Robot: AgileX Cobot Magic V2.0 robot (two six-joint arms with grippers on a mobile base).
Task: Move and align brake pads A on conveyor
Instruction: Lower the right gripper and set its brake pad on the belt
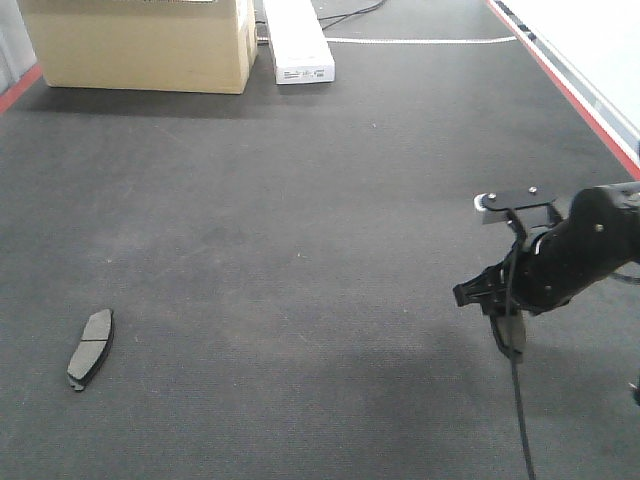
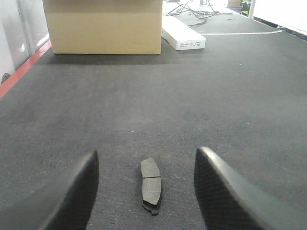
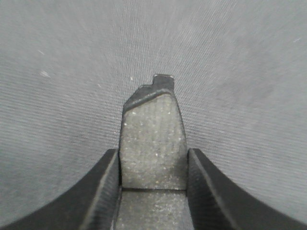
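Observation:
One brake pad (image 1: 91, 346) lies flat on the dark conveyor (image 1: 300, 200) at the near left. In the left wrist view this brake pad (image 2: 151, 184) lies lengthwise on the belt below and between the two fingers of my left gripper (image 2: 146, 152), which is open and wide apart, not touching it. My right gripper (image 1: 508, 318) is at the right side of the belt, shut on a second brake pad (image 3: 152, 129). Its fingers (image 3: 108, 182) clamp the pad's long sides near the cross groove. The pad's free end points down at the belt.
A cardboard box (image 1: 140, 40) and a long white box (image 1: 298, 40) stand at the far end of the belt. Red strips (image 1: 570, 90) run along the belt's right and left edges. A thin black cable (image 1: 522, 420) hangs below the right arm.

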